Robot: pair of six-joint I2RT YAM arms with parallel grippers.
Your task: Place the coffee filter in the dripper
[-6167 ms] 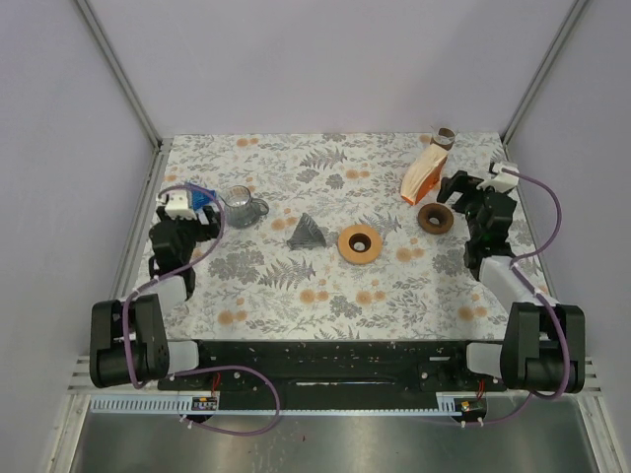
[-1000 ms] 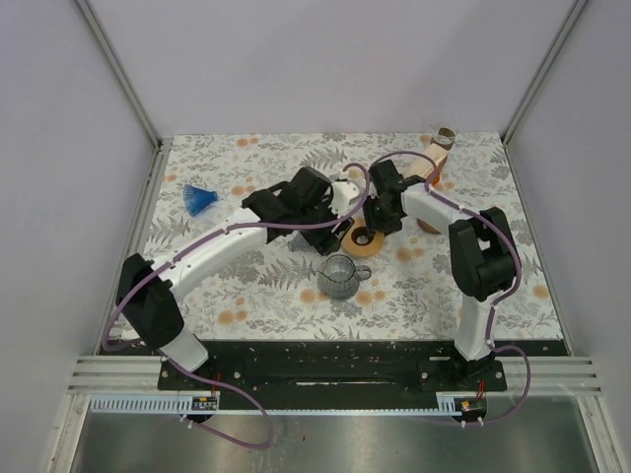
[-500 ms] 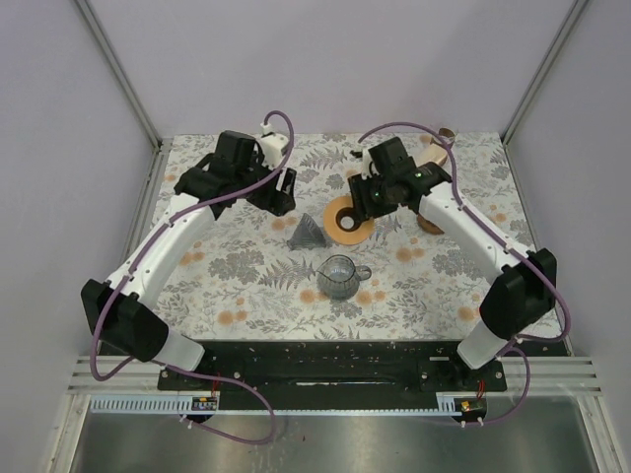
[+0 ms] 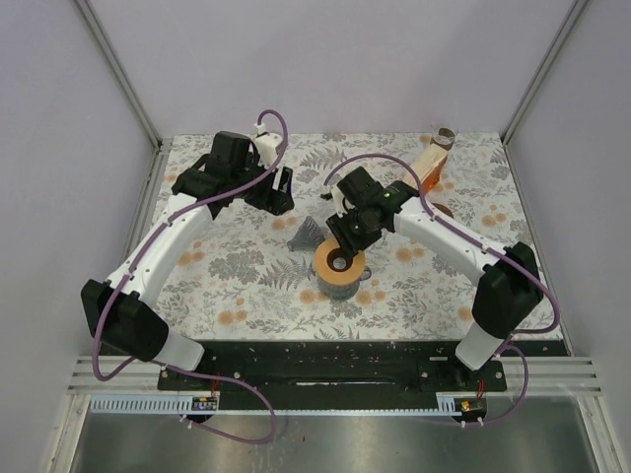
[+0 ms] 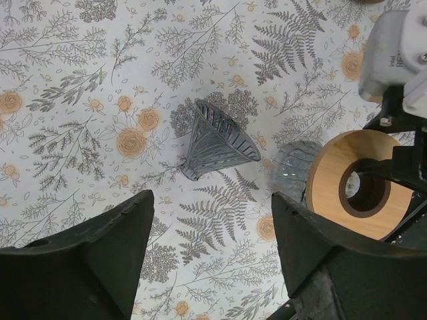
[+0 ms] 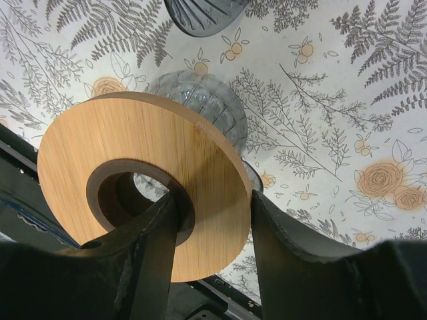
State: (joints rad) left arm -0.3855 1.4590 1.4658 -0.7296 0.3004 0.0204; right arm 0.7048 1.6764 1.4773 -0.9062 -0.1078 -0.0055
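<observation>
The dripper point(image 4: 307, 234), a grey ribbed cone, lies on its side mid-table; it also shows as the dripper point(image 5: 217, 140) and at the top edge as the dripper point(image 6: 200, 13). A flat orange-and-white wedge point(image 4: 424, 169) at the back right looks like the folded coffee filter. My left gripper point(image 4: 277, 193) hovers open behind and left of the dripper; in its own view the left gripper point(image 5: 212, 267) holds nothing. My right gripper point(image 4: 345, 239) is shut on a wooden ring point(image 4: 338, 261). The right gripper point(image 6: 213, 207) pinches the wooden ring point(image 6: 133, 180) over a glass jug point(image 6: 200, 100).
The glass jug point(image 4: 341, 286) stands in front of the dripper, and the ring point(image 5: 360, 183) covers most of the jug point(image 5: 293, 170). A dark brown ring point(image 4: 441, 209) peeks out behind the right arm. A small brown cylinder point(image 4: 446, 135) stands at the back right corner.
My right gripper has carried the wooden ring toward the near side, from beside the dripper to above the glass jug. The left arm has risen and its jaws stand a little narrower.
</observation>
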